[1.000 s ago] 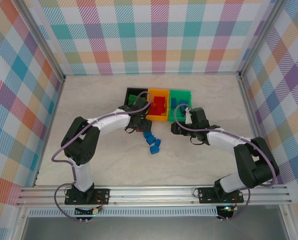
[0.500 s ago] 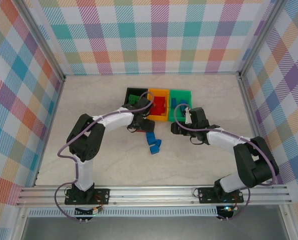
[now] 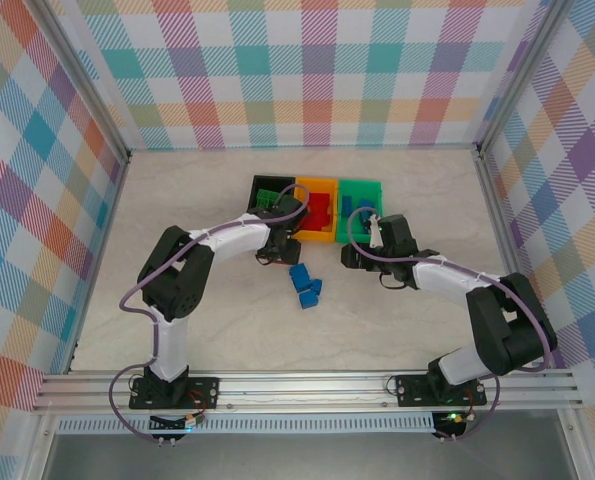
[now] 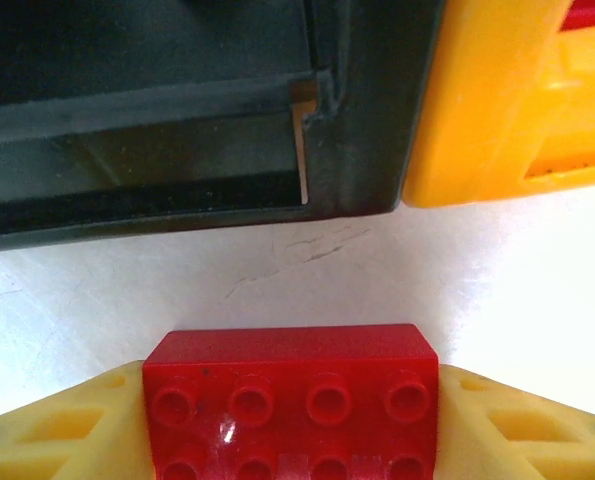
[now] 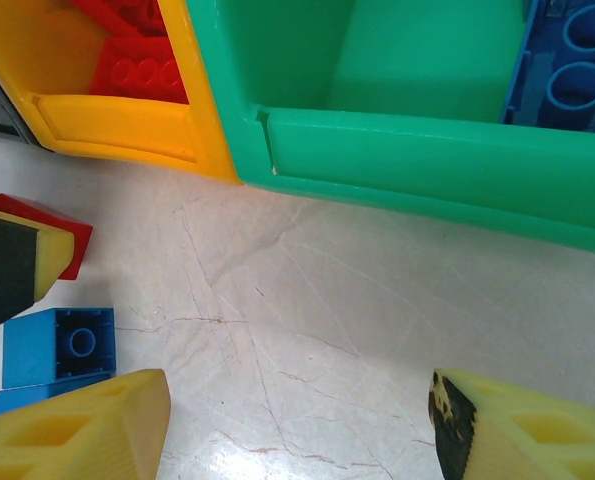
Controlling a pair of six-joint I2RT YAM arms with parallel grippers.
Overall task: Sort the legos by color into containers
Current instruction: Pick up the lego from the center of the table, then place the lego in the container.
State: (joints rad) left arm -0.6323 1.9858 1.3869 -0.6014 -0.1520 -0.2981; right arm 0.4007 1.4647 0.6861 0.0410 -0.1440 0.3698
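Observation:
A red lego (image 4: 290, 395), studs toward the camera, sits clamped between the yellow fingers (image 4: 57, 430) of my left gripper (image 3: 275, 250). It rests on the table just in front of the black bin (image 4: 177, 110) and the orange bin (image 4: 517, 100). My right gripper (image 5: 297, 430) is open above bare table, in front of the green bin (image 5: 427, 150). Blue legos (image 5: 57, 350) lie on the table between the two arms, also visible from above as a small blue cluster (image 3: 304, 284). Red legos (image 5: 127, 60) fill the orange bin, and a blue lego (image 5: 567, 60) lies in the green bin.
The three bins stand joined in a row: black bin (image 3: 269, 190), orange bin (image 3: 322, 236), green bin (image 3: 360, 190). Green pieces lie in the black one. Checkered walls and metal rails enclose the marble table (image 3: 177, 220), which is open at the front.
The left arm's elbow has swung a little to the right while its gripper stays in front of the bins holding the red lego. The right arm has not moved.

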